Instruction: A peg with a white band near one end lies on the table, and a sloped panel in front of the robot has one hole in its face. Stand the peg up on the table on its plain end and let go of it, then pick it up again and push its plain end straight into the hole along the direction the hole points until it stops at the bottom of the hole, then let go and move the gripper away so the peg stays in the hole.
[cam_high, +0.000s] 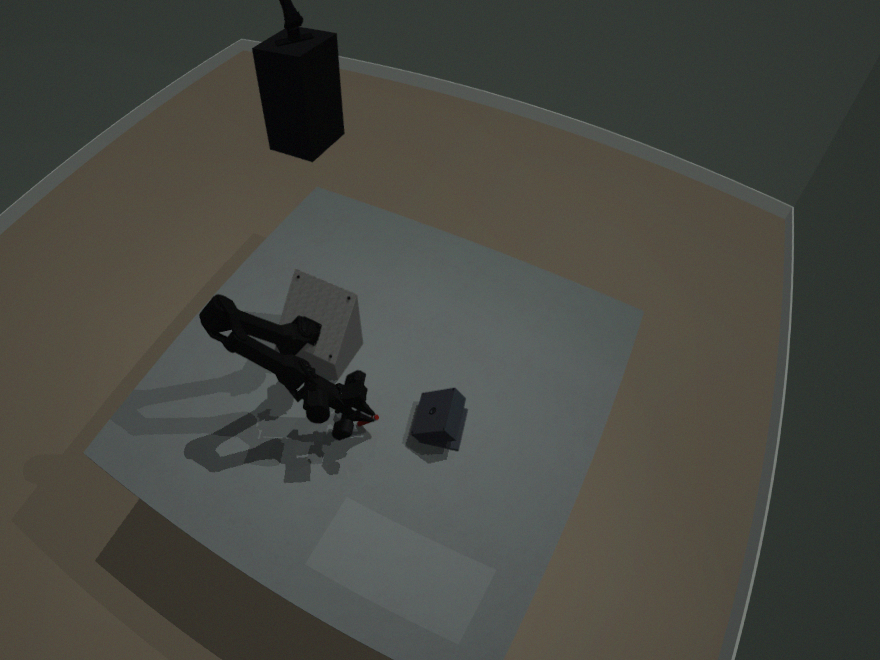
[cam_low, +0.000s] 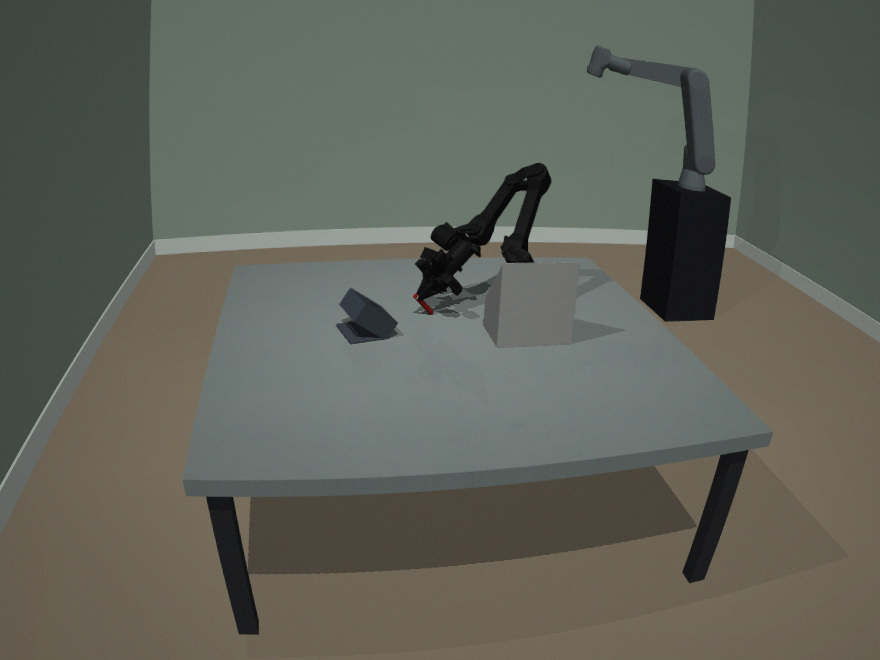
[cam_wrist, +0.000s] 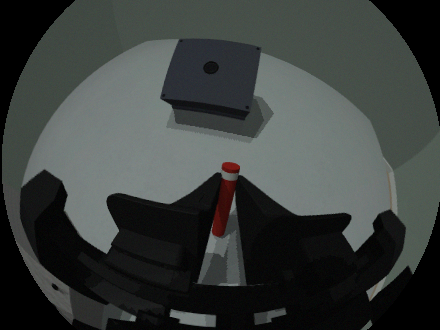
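The red peg is held tilted, its white-banded end up between the fingertips and its plain end down and back toward the arm. Whether the plain end touches the table I cannot tell. My gripper is shut on the peg near the white band, low over the table. The dark sloped panel stands beyond the fingertips. Its one round hole is open and empty, and is hidden in the exterior view.
A large pale block with a sloped top stands beside the arm. A light rectangle lies on the table. A second arm stands on a black pedestal off the table.
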